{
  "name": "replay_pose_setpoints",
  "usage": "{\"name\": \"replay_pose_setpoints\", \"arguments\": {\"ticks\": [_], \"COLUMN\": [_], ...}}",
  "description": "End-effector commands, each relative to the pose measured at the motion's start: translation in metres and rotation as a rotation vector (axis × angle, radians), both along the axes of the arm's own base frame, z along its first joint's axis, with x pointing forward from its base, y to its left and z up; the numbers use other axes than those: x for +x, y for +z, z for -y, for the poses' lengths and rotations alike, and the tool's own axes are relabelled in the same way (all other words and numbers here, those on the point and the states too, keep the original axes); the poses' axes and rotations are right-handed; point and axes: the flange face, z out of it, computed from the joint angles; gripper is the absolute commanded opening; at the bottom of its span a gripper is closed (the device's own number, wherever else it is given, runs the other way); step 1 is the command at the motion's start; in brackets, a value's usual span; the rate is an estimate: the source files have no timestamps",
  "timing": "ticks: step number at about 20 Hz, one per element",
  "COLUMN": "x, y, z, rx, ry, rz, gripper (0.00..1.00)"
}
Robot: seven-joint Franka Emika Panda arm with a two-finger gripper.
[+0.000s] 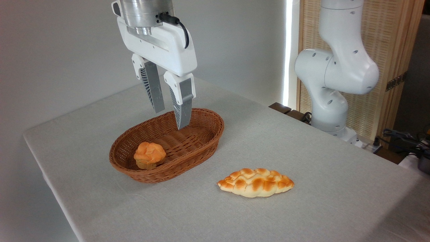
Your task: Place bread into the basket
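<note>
The bread point(149, 154), a small round orange-golden bun with a knotted top, lies inside the basket point(201, 134) near its left end. The basket is oval, brown woven wicker with low sides, and stands on the table left of centre. My gripper point(170, 119) hangs above the middle and far part of the basket, up and to the right of the bun. Its two ribbed grey fingers are spread apart with nothing between them, so it is open and clear of the bread.
A longer pale braided loaf point(256, 182) with browned patches lies on the white tablecloth point(319, 174) right of the basket. The arm's white base point(331, 84) rises at the table's far right edge. Cables and dark gear point(408, 143) sit beyond that edge.
</note>
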Motion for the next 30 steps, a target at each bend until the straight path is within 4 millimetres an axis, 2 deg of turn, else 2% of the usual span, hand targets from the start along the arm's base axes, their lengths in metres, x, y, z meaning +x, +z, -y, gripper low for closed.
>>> {"name": "replay_pose_setpoints", "arguments": {"ticks": [1, 10, 18, 20, 30], "x": [-0.003, -0.002, -0.002, -0.003, -0.003], "y": [0.006, 0.006, 0.006, 0.006, 0.006], "z": [0.005, -0.009, -0.004, 0.006, 0.0], "rx": [-0.015, -0.013, -0.005, -0.003, -0.003], "ry": [-0.019, -0.001, -0.01, -0.028, -0.015], "rz": [-0.014, -0.015, -0.014, -0.014, -0.014], "gripper": [1.0, 1.0, 1.0, 1.0, 1.0]}}
